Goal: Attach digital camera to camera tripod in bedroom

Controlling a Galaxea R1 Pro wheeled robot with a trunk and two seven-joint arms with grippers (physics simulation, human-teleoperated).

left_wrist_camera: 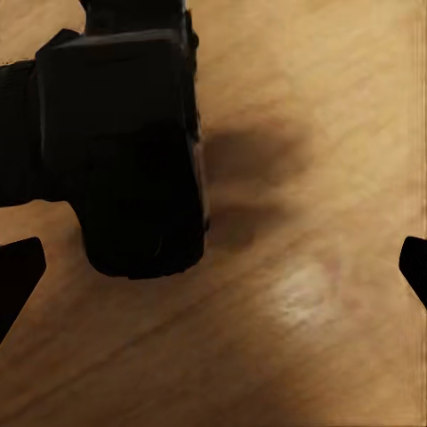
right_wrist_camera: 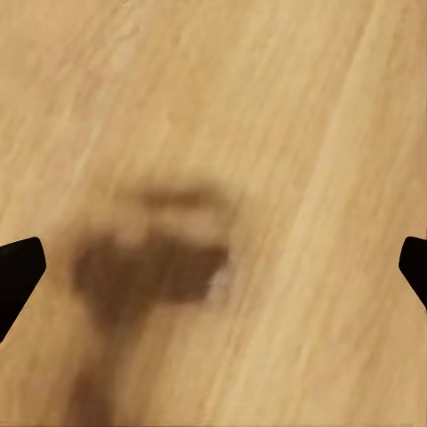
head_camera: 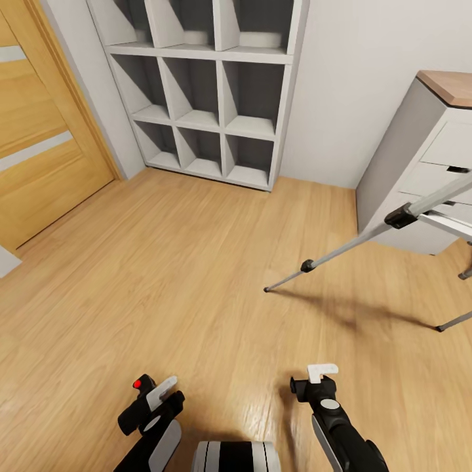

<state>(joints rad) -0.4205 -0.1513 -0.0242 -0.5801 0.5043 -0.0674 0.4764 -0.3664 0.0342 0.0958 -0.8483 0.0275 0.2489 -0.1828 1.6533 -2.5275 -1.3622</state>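
The digital camera (head_camera: 134, 410), black with a red button on top, is at my left gripper (head_camera: 167, 395) low over the wood floor. In the left wrist view the digital camera (left_wrist_camera: 124, 151) reaches in between the fingertips of the left gripper (left_wrist_camera: 213, 276), which stand wide apart. Whether the camera rests on the floor I cannot tell. My right gripper (head_camera: 313, 379) is open and empty over bare planks, as the right wrist view of the right gripper (right_wrist_camera: 213, 271) confirms. The camera tripod (head_camera: 354, 244) stands at the right, its silver legs splayed and its head out of view.
A white cube shelf (head_camera: 210, 98) stands against the far wall, with a wooden door (head_camera: 39, 131) at the left. A grey drawer unit with a wood top (head_camera: 419, 164) stands behind the tripod. Tripod feet (head_camera: 267, 289) reach out onto the floor between me and the drawer unit.
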